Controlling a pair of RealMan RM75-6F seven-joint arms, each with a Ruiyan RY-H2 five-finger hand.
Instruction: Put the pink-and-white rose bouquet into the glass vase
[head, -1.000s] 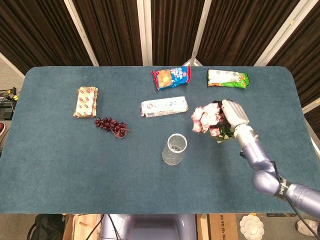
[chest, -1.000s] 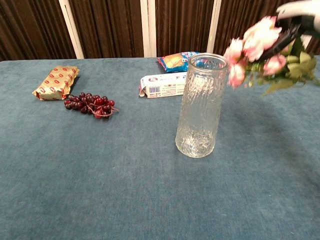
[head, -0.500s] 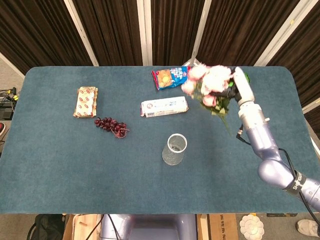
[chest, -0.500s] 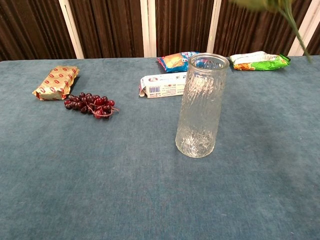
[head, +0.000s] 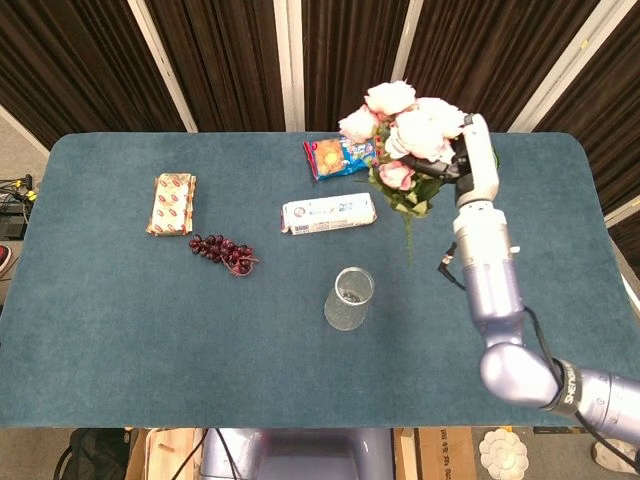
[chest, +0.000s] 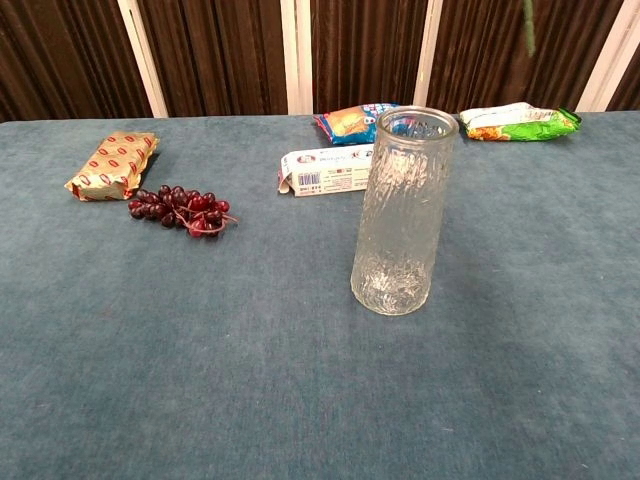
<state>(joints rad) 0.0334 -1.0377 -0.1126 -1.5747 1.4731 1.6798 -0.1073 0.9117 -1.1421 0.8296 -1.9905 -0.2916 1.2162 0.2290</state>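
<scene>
Pink-white bouquet (head: 408, 128) gripped (blooms up) by raised right hand (head: 474, 158).

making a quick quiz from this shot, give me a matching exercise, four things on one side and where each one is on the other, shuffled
Things
1. rose bouquet
2. glass vase
3. grapes
4. green snack packet

Places
A. lying at the far right of the table
B. standing upright and empty near the table's middle
C. held up in the air by the right hand
D. lying just in front of the tan packet on the left

Pairs: 1-C, 2-B, 3-D, 4-A
</scene>
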